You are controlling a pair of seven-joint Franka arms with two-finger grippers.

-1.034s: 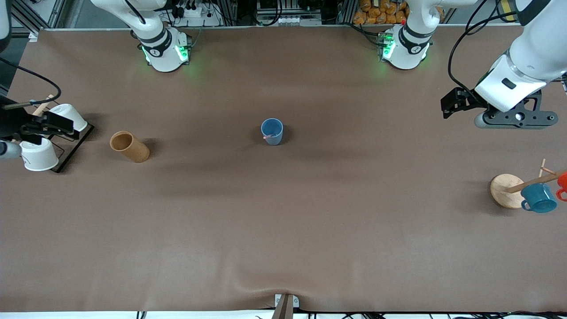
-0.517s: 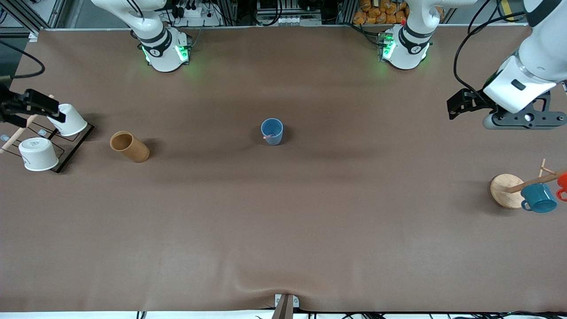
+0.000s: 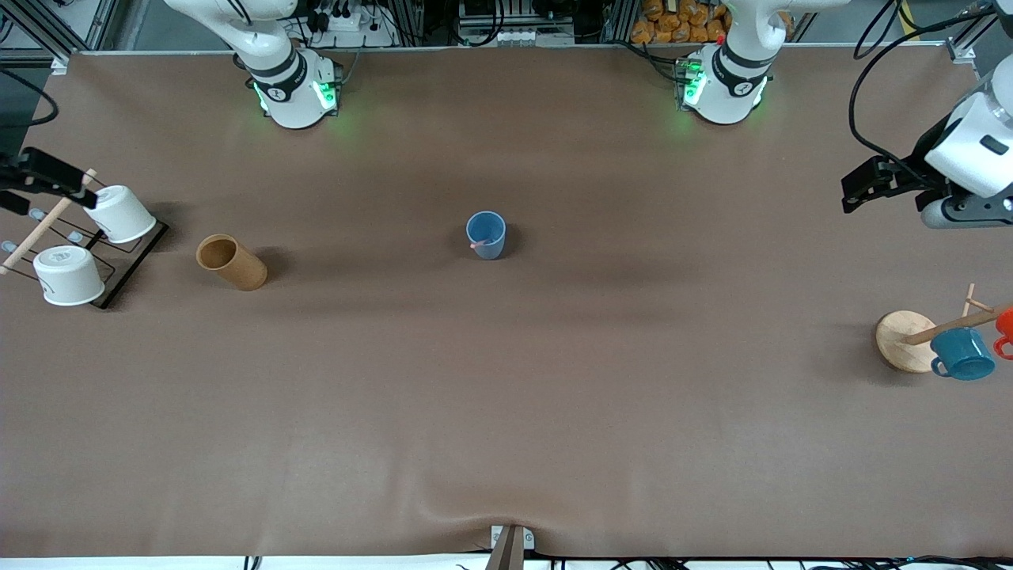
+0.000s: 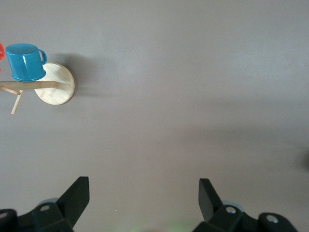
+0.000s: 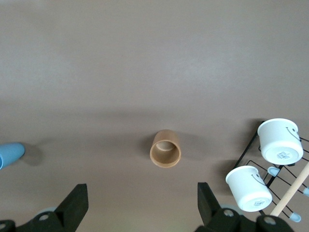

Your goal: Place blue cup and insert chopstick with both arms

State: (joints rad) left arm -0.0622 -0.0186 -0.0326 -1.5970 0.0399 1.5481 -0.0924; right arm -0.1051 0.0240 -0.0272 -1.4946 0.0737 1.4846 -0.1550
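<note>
The brown tumbler [image 3: 231, 262] is standing mid-left of the frame, nothing crowding the blue cup [image 3: 486, 234] standing upright at centre. The chopstick [image 3: 479, 245] is sitting inside, only its pink tip peeking over the rim. Left gripper [image 4: 144, 193] is hovering upper right, right gripper [image 5: 143, 199] far left; both with fingers spread, holding nothing.

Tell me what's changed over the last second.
Both arms pulled back outward: the left gripper toward its end of the table, the right gripper off over the white-cup rack. Both are open and empty. The blue cup with the chopstick in it hasn't moved.
</note>
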